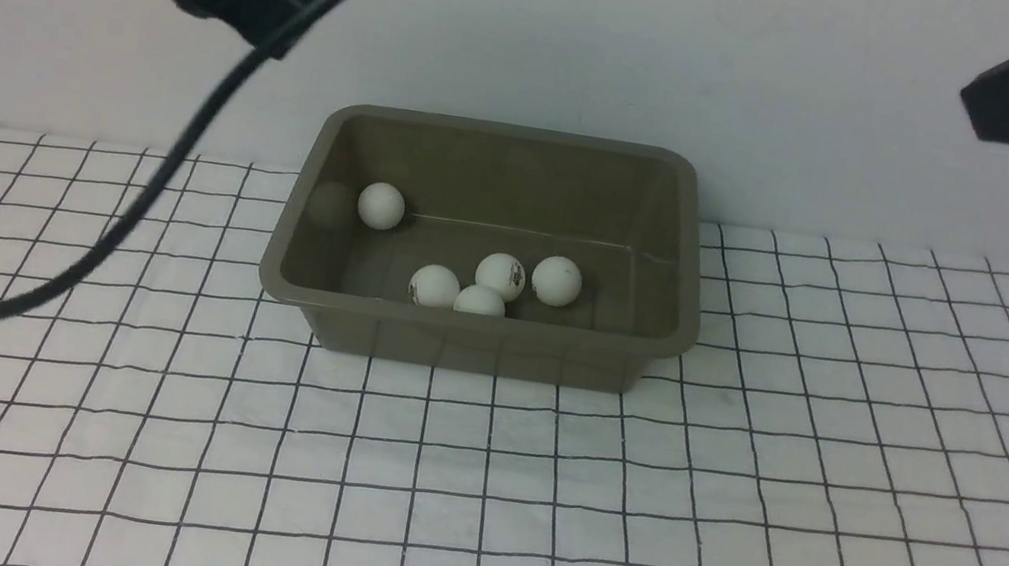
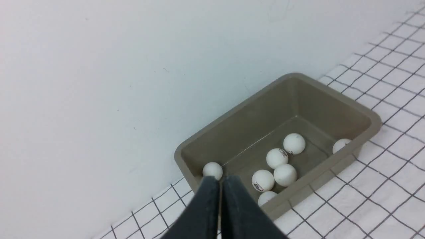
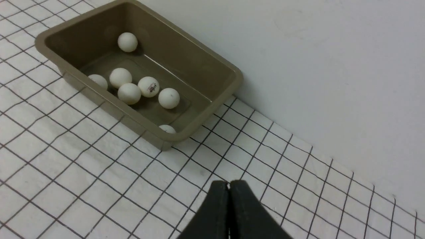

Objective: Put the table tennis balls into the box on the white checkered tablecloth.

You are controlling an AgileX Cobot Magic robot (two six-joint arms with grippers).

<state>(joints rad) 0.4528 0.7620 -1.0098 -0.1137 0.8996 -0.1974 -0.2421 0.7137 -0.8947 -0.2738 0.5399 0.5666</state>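
box: olive-brown box [image 1: 473, 334] sits on the white checkered tablecloth [image 1: 730, 521], against the wall at the far middle of the cloth; upright, rim clear of both arms
table tennis balls, front view: five table tennis balls [image 1: 500, 274] show; one alone [image 1: 381, 205] at about 10 o'clock on the box floor by the far-left wall; four clustered near 6 o'clock against the near wall, touching or nearly so
balls, wrist views: left wrist view counts seven in the box; a lone one [image 2: 212, 170] in one corner, a cluster of five, and one [image 2: 341, 145] half hidden behind the rim at the opposite end; right wrist view agrees, with one [image 3: 167, 128] tucked under the near rim
cloth: no ball visible on it in any view
left gripper: left gripper [image 2: 220, 199] pressed together, nothing between the fingers; raised above and to the 9 o'clock side of the box
right gripper: right gripper [image 3: 229, 202] pressed together, empty; raised over bare cloth on the 3 o'clock side, well apart from the box
step in hand: judged the close of the task; every ball seen lies inside the box; both arms are clear of it
next move: judged none with a ball; arms need only hold clear or retire; any further reach should avoid nudging the rim
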